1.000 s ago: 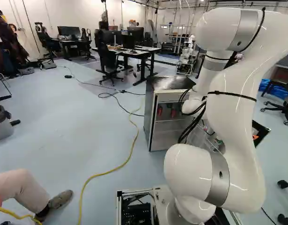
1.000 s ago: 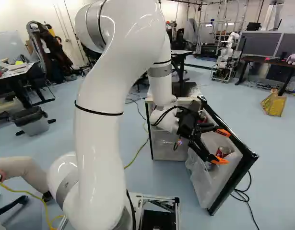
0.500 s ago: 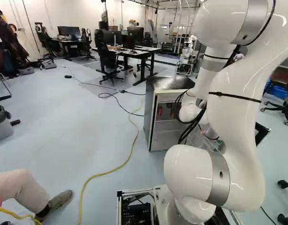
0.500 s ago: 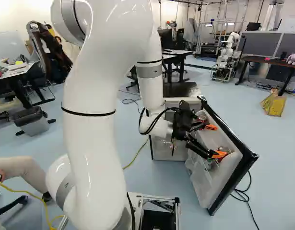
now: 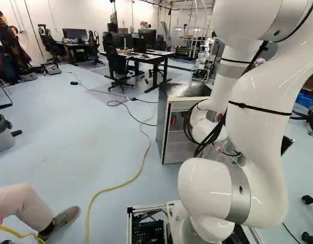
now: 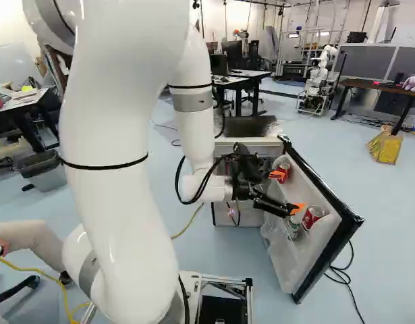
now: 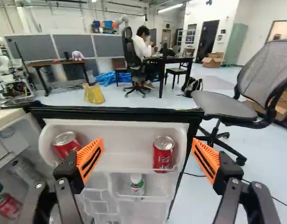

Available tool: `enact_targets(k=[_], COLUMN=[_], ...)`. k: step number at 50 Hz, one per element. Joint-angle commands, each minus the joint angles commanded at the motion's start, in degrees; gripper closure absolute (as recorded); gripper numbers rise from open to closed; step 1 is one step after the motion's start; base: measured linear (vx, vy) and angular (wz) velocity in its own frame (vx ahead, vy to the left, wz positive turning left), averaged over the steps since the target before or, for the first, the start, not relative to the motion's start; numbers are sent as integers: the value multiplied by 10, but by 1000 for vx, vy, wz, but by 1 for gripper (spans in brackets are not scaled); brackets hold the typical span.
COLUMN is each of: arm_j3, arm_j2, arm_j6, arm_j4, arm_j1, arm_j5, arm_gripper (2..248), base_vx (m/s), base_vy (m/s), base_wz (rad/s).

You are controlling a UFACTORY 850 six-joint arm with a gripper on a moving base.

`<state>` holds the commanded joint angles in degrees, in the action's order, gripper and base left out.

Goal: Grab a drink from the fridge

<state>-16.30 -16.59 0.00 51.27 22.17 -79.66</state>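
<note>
arm draws back, cans bared

left base view: the arm (image 5: 258, 132) hides the door shelf (image 7: 117, 149).

right base view: fingers (image 6: 296, 208) have pulled back from over the shelf, uncovering both cans; probably realigning.

wrist view: fingers spread, empty; near can (image 7: 163, 156) ahead between them, far can (image 7: 66, 143) by one fingertip.

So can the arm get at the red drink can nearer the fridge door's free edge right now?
Probably yes: the fridge door stands open, the gripper is open, and nothing shows between it and that red can.
</note>
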Motion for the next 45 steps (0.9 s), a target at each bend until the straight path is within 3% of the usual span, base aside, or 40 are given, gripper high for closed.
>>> enact_targets(k=[22, 45], arm_j3=[77, 78], arm_j2=[55, 15], arm_j6=[0, 0], arm_j4=[-131, -270], arm_j1=[-30, -38], arm_j5=[0, 0], arm_gripper=[3, 3], base_vx=[0, 0], base_vy=[0, 0], base_wz=[0, 0])
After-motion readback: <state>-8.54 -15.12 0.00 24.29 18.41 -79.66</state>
